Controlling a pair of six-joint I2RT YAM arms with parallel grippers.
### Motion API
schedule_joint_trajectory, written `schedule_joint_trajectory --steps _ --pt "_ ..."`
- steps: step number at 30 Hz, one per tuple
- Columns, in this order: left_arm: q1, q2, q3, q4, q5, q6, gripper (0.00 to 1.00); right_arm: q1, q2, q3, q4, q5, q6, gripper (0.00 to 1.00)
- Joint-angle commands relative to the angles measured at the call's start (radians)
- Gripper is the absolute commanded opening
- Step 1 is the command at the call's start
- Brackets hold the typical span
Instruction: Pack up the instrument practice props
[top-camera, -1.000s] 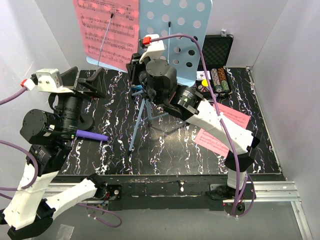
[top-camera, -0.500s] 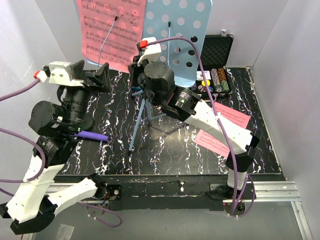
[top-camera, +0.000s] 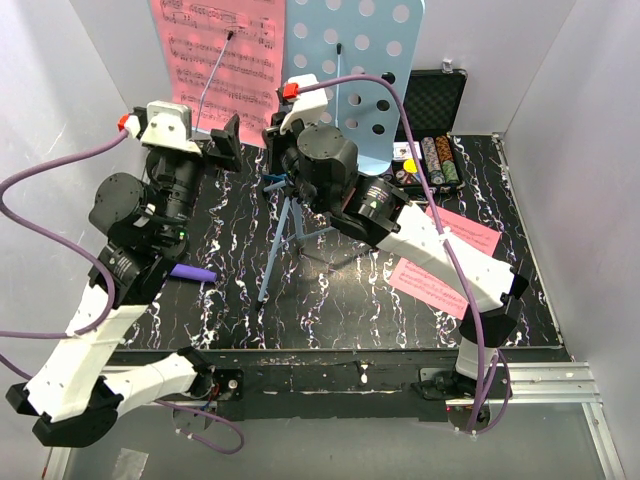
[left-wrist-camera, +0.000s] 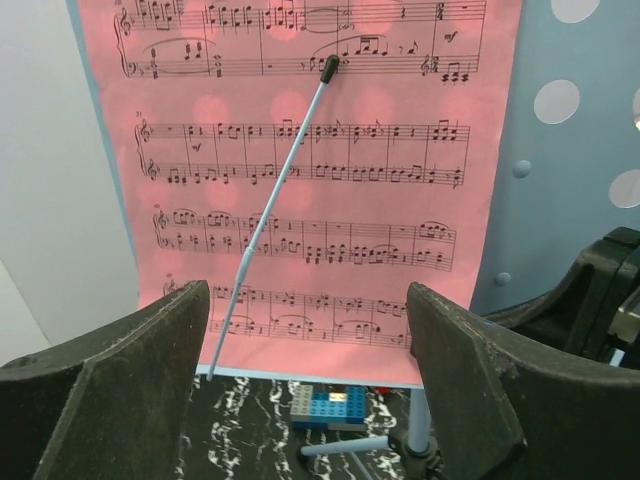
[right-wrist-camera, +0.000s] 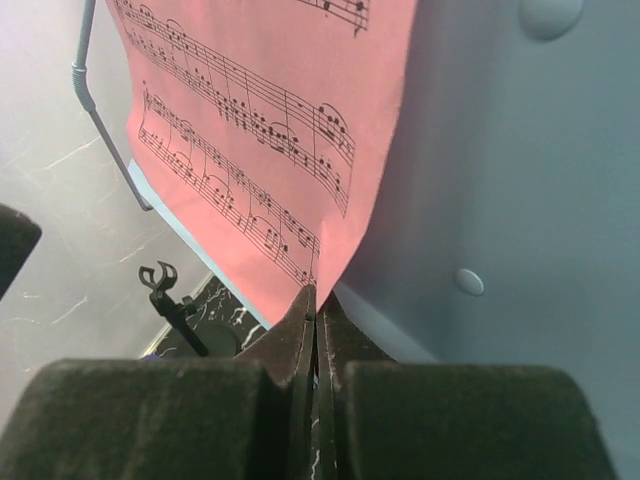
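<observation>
Nearest you, the mic (top-camera: 190, 272) lies on the table (top-camera: 330, 300) at the left. Two pages (top-camera: 440, 255) lie flat at the right. None of it is packed yet.

Further in, the stand (top-camera: 410, 75) is up on its tripod at the far middle, with a sheet (top-camera: 215, 60) on its left half. That sheet is the step you're on.

Your right hand (right-wrist-camera: 314, 300) is closed, tips meeting at the sheet's lower right corner. It looks pinched, though I can't be sure paper sits between them. Your left hand (left-wrist-camera: 305, 300) is wide and empty, facing the sheet's lower edge, apart from it.

A wire arm (left-wrist-camera: 270, 190) crosses the sheet slantwise. Next, I'd judge, you must ease the sheet out from under that wire gently, or it may tear. The left hand could take the other corner.
</observation>
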Motion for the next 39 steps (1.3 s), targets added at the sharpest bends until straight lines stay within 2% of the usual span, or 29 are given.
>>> schedule_joint_trajectory --steps 1,11,16,24,29,31,33,37,39 --pt "0.002 0.025 0.034 0.037 -0.005 0.133 0.77 -0.002 -0.045 -0.011 0.062 0.008 -0.035 0.01" --pt "0.003 0.048 -0.008 0.169 -0.053 0.251 0.68 -0.014 -0.057 -0.026 0.059 -0.008 -0.035 0.01" --pt "0.005 0.079 -0.008 0.195 -0.093 0.311 0.68 -0.019 -0.071 -0.041 0.065 -0.014 -0.032 0.01" --pt "0.049 0.122 0.002 0.198 -0.099 0.311 0.70 -0.024 -0.077 -0.046 0.063 -0.025 -0.030 0.01" --pt "0.100 0.128 -0.001 0.186 -0.072 0.265 0.65 -0.024 -0.080 -0.049 0.062 -0.031 -0.029 0.01" --pt "0.112 0.133 -0.003 0.181 -0.059 0.256 0.62 -0.025 -0.082 -0.054 0.063 -0.031 -0.030 0.01" --pt "0.120 0.136 -0.005 0.180 -0.050 0.253 0.54 -0.025 -0.083 -0.055 0.063 -0.032 -0.029 0.01" --pt "0.121 0.130 -0.009 0.189 -0.038 0.242 0.25 -0.027 -0.091 -0.064 0.069 -0.032 -0.030 0.01" --pt "0.121 0.124 -0.015 0.196 -0.032 0.233 0.20 -0.027 -0.094 -0.069 0.071 -0.034 -0.030 0.01"
